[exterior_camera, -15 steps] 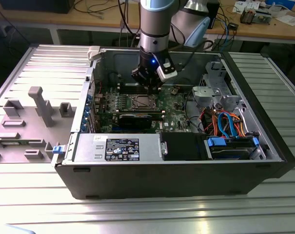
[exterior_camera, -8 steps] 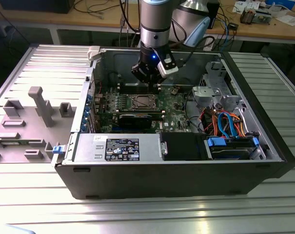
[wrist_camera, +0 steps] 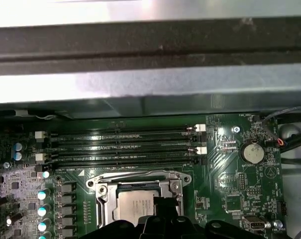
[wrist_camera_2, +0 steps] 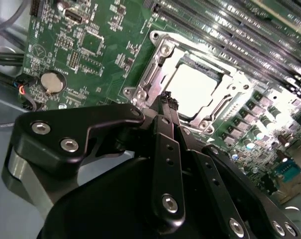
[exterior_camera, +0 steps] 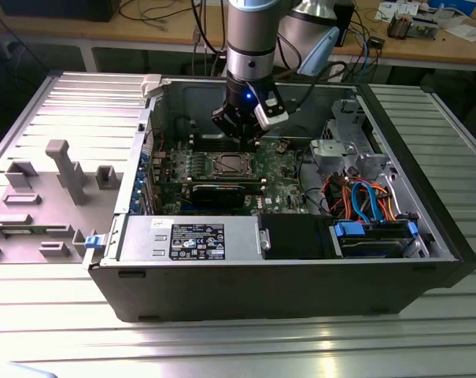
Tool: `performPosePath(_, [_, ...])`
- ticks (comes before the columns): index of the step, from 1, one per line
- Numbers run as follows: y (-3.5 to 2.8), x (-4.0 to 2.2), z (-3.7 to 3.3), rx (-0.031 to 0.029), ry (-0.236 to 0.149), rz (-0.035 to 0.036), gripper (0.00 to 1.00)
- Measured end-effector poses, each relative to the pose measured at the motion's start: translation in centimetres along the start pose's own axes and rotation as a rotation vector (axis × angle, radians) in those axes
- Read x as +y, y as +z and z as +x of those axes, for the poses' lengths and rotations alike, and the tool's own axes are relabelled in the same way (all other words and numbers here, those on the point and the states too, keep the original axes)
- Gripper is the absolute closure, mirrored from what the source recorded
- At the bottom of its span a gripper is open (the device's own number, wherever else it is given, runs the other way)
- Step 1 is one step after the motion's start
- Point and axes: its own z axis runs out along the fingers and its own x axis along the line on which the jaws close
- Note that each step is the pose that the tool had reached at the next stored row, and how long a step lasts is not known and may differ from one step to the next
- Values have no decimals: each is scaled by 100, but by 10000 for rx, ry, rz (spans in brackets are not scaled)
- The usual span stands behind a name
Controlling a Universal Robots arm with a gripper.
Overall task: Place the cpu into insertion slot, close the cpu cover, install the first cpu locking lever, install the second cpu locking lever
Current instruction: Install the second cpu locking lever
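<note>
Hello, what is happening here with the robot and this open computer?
A robot arm reaches into an open computer case, its gripper hovering just above the insertion slot on the green motherboard. The cpu already lies in the slot, and the cpu cover frames it. The fingers are together and hold nothing.

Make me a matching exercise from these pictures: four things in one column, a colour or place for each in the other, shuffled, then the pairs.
1. cpu
2. cpu cover
3. coin battery
4. gripper

A. round, silver, on the green board
B. black, just above the socket's edge
C. silver frame closed around the chip
D. pale square seated in the socket

Pairs: 1-D, 2-C, 3-A, 4-B
</note>
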Motion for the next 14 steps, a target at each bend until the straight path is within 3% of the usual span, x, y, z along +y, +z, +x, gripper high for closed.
performPosePath(5, [10,-58,-2,-3,0,42,89])
performPosePath(9, [2,-67,-3,-4,-1,89,89])
performPosePath(14, [-84,-65,-5,-13,-5,263,89])
